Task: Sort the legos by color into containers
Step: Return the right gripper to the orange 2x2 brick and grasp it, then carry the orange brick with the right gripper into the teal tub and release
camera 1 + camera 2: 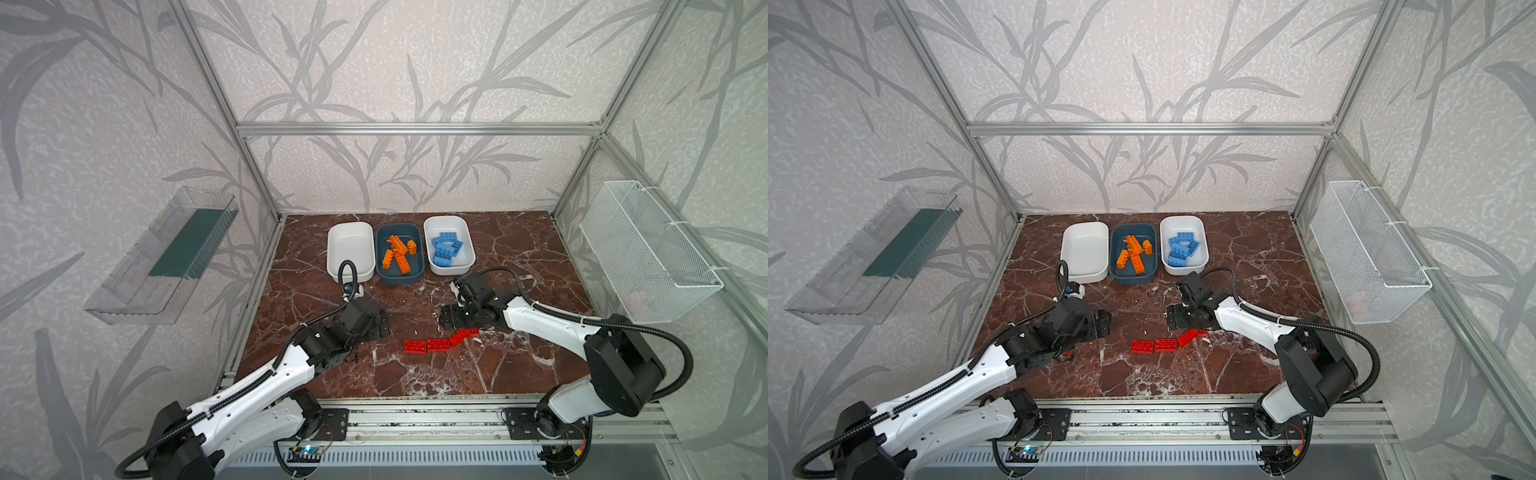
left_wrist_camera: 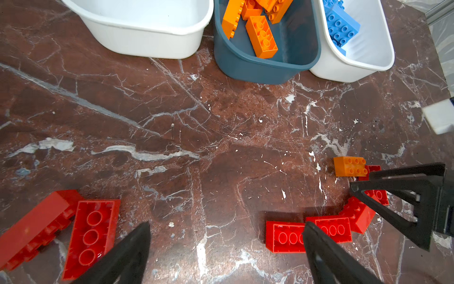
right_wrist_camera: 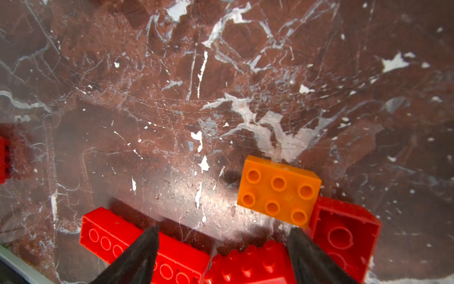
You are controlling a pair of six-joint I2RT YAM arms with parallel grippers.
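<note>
Tub empty, likely meant for loose red legos.
Jaws apart, empty: left gripper, right gripper by stray orange lego.

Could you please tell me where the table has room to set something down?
Bare marble lies between the teal tub and the red bricks, and between those bricks and the front rail. Crowded: red bricks and orange brick at the right end effector.

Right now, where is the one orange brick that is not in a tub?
In both wrist views, the orange brick lies studs-up on the marble table, right of centre, just ahead of the right gripper and beside a red oblong brick.
</note>
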